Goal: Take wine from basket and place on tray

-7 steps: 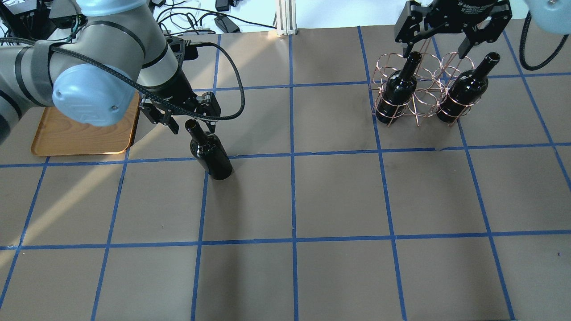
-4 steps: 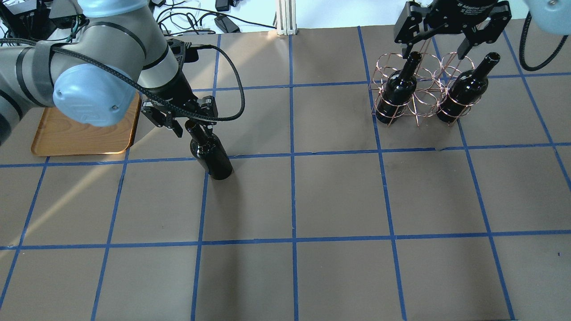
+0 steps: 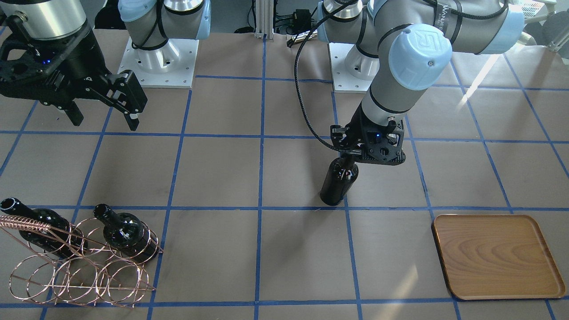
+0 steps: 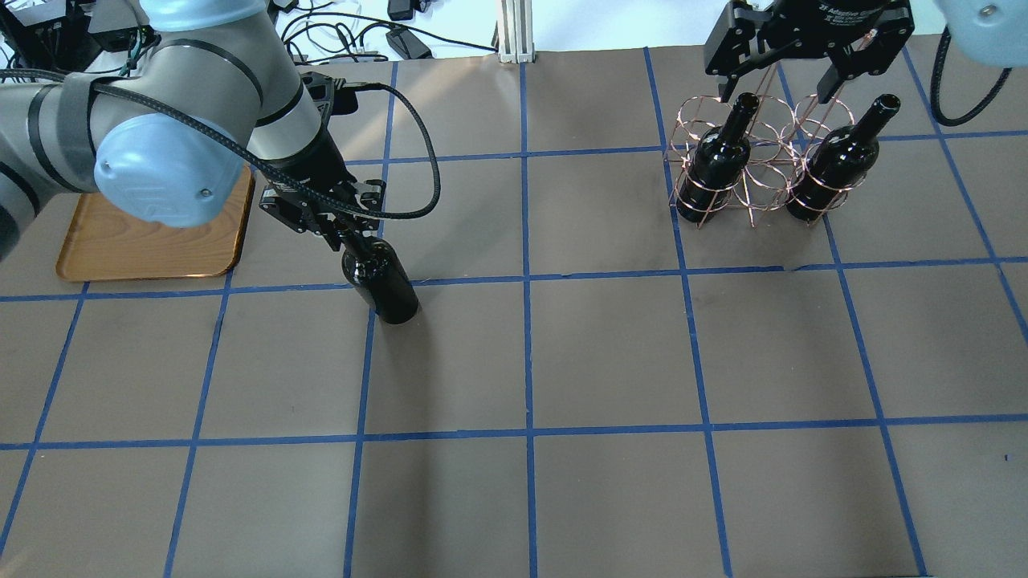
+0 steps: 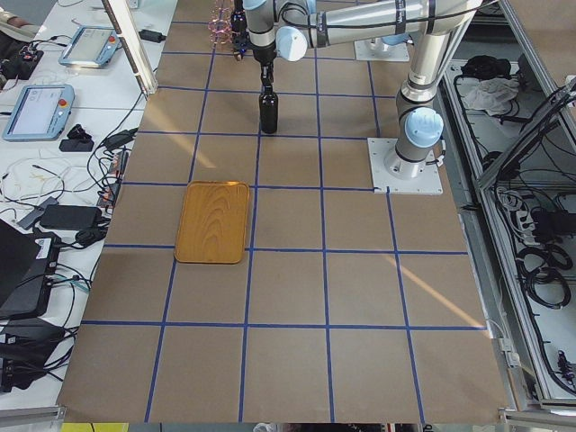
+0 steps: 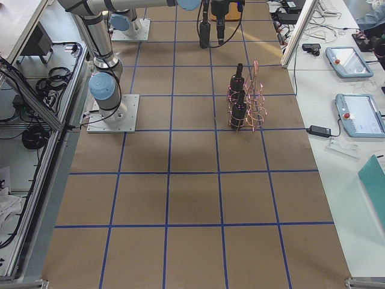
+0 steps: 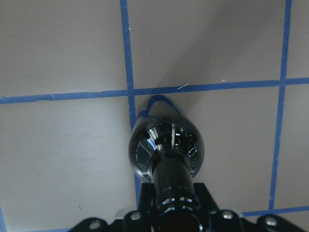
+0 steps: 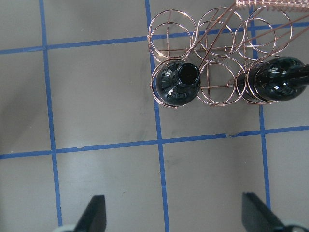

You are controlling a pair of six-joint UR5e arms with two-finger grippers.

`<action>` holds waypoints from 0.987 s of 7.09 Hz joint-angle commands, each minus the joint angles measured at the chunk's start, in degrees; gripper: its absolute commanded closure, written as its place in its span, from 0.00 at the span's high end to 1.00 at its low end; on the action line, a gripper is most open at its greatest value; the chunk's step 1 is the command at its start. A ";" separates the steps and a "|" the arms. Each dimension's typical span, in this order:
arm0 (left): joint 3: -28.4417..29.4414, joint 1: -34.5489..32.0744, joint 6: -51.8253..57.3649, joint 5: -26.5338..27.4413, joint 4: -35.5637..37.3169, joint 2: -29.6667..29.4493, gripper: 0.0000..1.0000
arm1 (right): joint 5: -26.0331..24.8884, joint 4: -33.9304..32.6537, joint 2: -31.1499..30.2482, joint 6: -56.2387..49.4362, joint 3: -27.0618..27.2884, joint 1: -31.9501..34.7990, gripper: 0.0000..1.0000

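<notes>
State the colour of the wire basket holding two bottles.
The basket is a shiny copper colour, seen best in the right wrist-mounted view.

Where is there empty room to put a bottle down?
The wooden tray is all bare. The table between the wine bottle in the left gripper and the wire basket is bare too. The basket is crowded: two bottles stand in its rings.

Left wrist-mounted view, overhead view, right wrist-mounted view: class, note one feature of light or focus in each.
Left wrist-mounted: bright highlights glint on the wine bottle's glossy shoulder. Overhead exterior: a slanting sunlight band brightens the tray's lower edge. Right wrist-mounted: the right pincer's fingertips look soft, the basket sharp.
</notes>
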 commanded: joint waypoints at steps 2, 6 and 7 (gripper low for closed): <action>1.47 0.09 0.16 0.39 -1.39 0.08 0.00 | 0.02 0.06 0.06 -0.06 0.01 0.00 1.00; 15.44 11.47 12.07 3.98 -13.27 -0.10 0.00 | 0.02 0.06 0.06 -0.06 0.01 0.00 1.00; 16.85 15.95 15.51 5.30 -12.74 -0.53 0.00 | 0.02 0.06 0.06 -0.06 0.01 0.00 1.00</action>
